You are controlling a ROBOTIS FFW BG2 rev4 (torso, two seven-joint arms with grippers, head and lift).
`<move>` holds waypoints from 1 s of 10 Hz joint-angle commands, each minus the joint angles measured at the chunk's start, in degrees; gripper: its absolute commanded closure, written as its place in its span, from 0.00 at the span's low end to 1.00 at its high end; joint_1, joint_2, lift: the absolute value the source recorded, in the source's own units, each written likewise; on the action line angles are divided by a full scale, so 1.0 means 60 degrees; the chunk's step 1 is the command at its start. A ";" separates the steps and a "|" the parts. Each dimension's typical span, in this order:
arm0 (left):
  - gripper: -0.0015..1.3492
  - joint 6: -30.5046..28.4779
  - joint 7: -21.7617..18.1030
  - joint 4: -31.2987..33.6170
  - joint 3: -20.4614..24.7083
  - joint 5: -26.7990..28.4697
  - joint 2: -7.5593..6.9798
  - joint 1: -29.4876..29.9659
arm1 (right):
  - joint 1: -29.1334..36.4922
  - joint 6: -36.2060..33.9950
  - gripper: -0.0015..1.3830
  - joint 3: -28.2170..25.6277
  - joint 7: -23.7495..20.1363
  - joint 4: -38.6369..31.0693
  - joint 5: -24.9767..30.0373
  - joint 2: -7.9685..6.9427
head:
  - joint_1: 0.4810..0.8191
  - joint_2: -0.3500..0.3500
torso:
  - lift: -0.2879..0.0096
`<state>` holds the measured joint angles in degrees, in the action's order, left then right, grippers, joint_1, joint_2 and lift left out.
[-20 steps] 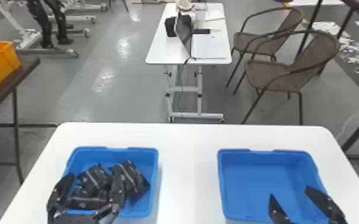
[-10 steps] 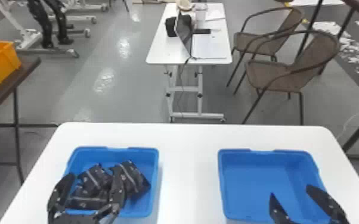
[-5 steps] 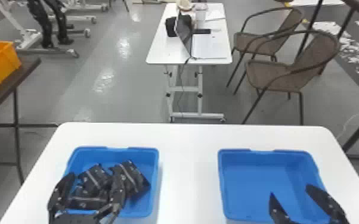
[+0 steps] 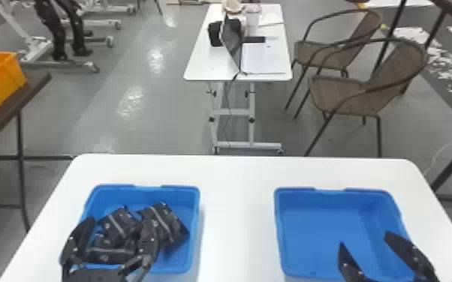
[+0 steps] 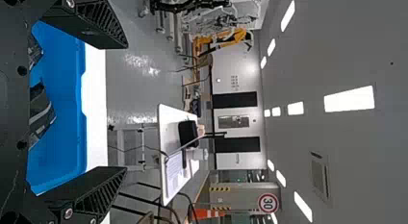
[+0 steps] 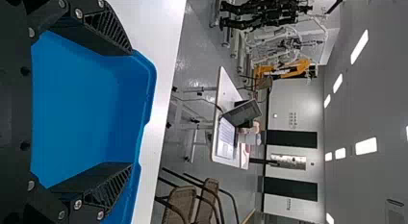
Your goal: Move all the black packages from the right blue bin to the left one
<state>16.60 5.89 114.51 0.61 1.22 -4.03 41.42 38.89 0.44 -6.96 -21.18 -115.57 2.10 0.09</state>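
2 blue bins [image 4: 311, 236] on white table [image 4: 236, 217]

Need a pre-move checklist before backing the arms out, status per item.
1. Right blue bin free of packages: ok, bare floor shows.
2. Black packages inside left bin: ok, heaped there.
3. Left gripper open: ok, fingertips apart.
4. Right gripper open with nothing between its fingers: ok.
5. Left fingers off the packages: cannot tell, they overlap in the head view.
6. Exact package count: cannot tell, heap partly hidden.
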 commanded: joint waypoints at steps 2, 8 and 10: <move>0.09 0.0002 0.0001 -0.0013 -0.0014 -0.0027 -0.0002 -0.0018 | -0.0007 0.0000 0.15 0.0003 0.0000 0.0000 0.0001 -0.0023 | 0.63 0.59 | 0.83; 0.09 -0.0013 -0.0014 -0.0027 -0.0014 -0.0056 -0.0031 -0.0018 | -0.0007 0.0000 0.15 0.0003 0.0000 0.0000 0.0015 -0.0023 | 0.63 0.59 | 0.83; 0.09 -0.0013 -0.0014 -0.0027 -0.0029 -0.0071 -0.0046 -0.0018 | -0.0007 0.0000 0.15 0.0003 0.0000 0.0000 0.0015 -0.0023 | 0.63 0.59 | 0.83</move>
<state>16.52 5.80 114.34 0.50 0.84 -4.30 41.31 38.85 0.44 -6.94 -21.18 -115.58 2.20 0.09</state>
